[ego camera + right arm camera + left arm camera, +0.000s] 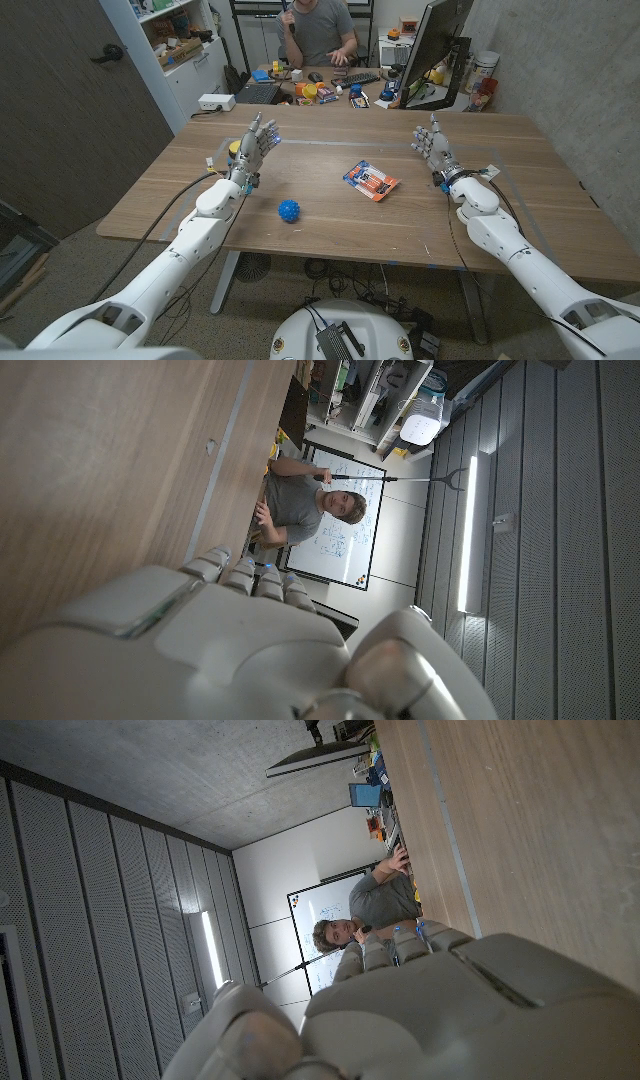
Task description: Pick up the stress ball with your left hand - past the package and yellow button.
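A blue spiky stress ball (289, 210) lies on the wooden table (330, 225), near its front edge and left of centre. An orange package (371, 181) lies flat to the ball's right and a little farther back. My left hand (255, 145) is raised behind and to the left of the ball, fingers spread and holding nothing. A yellow button (233, 148) peeks out just left of that hand. My right hand (433, 148) stands at the right, fingers apart and empty. The back of the left hand (430, 1010) and of the right hand (230, 650) show in their own wrist views.
A person (320, 30) sits behind the table's far edge, among small cluttered items, a laptop (258, 92) and a monitor (440, 50). Cables trail on the table beside both wrists. A shelf unit (180, 40) stands at the back left.
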